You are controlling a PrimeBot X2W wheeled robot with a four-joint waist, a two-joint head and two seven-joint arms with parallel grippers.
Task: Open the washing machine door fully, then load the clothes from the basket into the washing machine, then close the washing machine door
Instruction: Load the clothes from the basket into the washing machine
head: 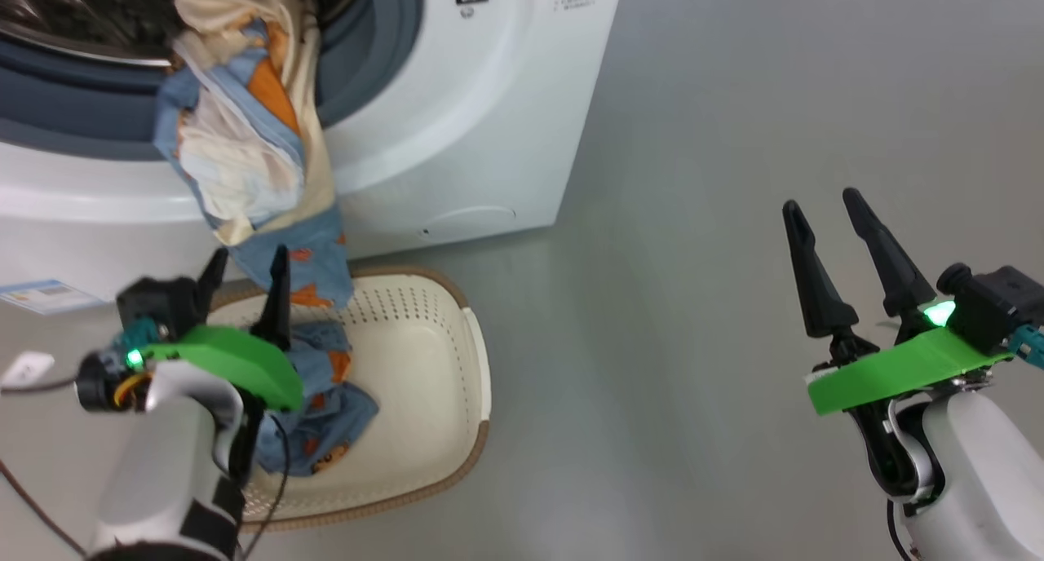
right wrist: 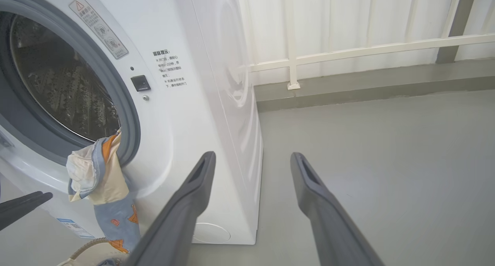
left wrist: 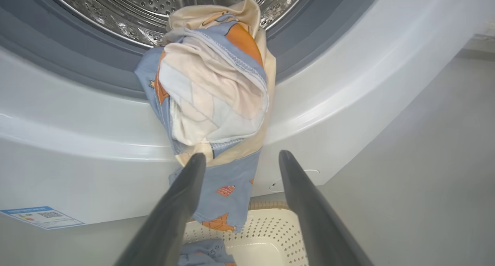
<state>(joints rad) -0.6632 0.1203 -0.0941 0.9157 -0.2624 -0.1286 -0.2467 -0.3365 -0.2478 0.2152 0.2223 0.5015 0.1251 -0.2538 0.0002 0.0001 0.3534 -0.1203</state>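
The bundled clothes (head: 245,145), a light blue garment with orange prints and a cream one, hang over the grey rubber gasket (head: 383,47) of the white front-loading washing machine (head: 473,112). Their tail reaches into the cream perforated plastic basket (head: 440,357). My left jaws stand apart just below the bundle, with the blue tail between them in the left wrist view. My right jaws stand apart and empty, well clear to the side. I would clamp high on the bundle, lift it over the gasket and release deep in the steel drum (left wrist: 154,11), leaving no fabric on the lip.
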